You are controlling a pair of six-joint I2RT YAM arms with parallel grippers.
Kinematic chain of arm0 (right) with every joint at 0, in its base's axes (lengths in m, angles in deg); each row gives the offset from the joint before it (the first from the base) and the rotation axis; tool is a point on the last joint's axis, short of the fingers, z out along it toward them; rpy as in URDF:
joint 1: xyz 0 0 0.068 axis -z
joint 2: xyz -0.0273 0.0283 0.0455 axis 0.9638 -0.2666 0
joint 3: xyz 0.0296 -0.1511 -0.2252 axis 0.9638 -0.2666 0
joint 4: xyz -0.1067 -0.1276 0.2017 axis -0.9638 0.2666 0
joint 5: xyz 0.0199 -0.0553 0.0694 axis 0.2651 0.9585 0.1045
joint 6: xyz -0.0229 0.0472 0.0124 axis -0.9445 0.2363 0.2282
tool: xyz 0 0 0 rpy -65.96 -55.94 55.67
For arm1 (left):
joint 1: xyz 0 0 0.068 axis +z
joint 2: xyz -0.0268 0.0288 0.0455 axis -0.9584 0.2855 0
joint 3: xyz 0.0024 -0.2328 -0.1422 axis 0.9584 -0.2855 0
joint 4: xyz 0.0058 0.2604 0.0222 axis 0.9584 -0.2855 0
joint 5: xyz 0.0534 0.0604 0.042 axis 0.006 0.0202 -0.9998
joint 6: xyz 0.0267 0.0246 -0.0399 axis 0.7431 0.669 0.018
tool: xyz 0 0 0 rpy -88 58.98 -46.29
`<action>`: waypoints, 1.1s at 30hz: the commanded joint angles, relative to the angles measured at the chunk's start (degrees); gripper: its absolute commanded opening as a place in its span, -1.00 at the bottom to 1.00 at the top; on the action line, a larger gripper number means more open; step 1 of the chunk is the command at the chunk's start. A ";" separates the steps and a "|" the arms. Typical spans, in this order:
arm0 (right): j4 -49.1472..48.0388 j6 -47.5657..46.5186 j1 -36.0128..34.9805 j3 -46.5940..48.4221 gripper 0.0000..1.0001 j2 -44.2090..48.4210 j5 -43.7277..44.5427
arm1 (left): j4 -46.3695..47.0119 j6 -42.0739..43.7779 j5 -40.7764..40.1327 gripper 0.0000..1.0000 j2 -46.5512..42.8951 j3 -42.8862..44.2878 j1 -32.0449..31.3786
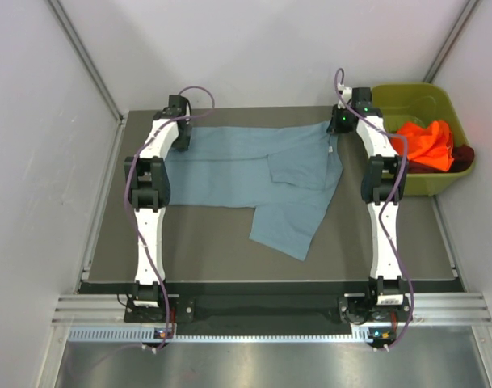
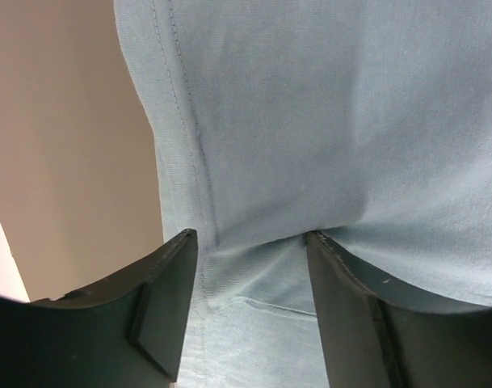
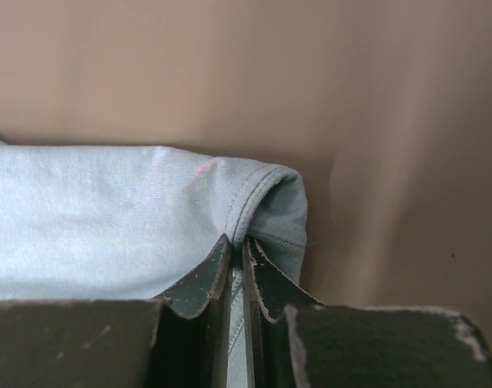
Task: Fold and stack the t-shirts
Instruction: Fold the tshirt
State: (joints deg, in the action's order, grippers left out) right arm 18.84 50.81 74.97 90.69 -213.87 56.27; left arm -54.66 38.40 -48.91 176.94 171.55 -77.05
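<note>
Right hand [image 3: 237, 242] first: its two fingers are pressed together with a rolled edge of the blue-grey t-shirt [image 3: 108, 210] pinched between the tips, the hem curling over just above them. Bare brown worktop [image 3: 391, 121] lies beyond and to the right of that corner.

Over to the left hand [image 2: 250, 238]: its fingers are spread, one on either side of a strip of the same t-shirt [image 2: 351, 121]. The stitched side seam runs down into the gap and the cloth puckers slightly there. Whether the tips press on the fabric, I cannot tell. The shirt's edge sits just left of the left finger, with worktop [image 2: 60, 145] showing past it.

From above, both arms reach to the far side of the worktop [image 1: 213, 250], the left hand [image 1: 181, 133] at the shirt's far left end and the right hand [image 1: 340, 121] at its far right corner. The blue-grey t-shirt [image 1: 246, 166] is spread flat between them across the far half, part of it doubled over near the right side, and one flap angles down toward the near edge right of centre.

Further right, off the worktop's far right corner, sits an olive-green bin [image 1: 407, 97]. The orange t-shirt [image 1: 427, 141] is bunched up inside it, and the maroon t-shirt [image 1: 464, 153] peeks out beside the orange one at the bin's right rim.
</note>
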 commanded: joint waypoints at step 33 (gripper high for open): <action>5.68 -40.40 -34.50 -97.11 0.05 84.12 5.17 | -1.57 -8.87 13.10 0.58 -57.95 -53.43 2.84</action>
State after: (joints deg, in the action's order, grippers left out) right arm 24.00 13.56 45.04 -3.10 -137.19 59.68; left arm -57.33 31.14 -36.54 124.47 119.11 -75.19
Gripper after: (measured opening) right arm 0.535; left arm 0.792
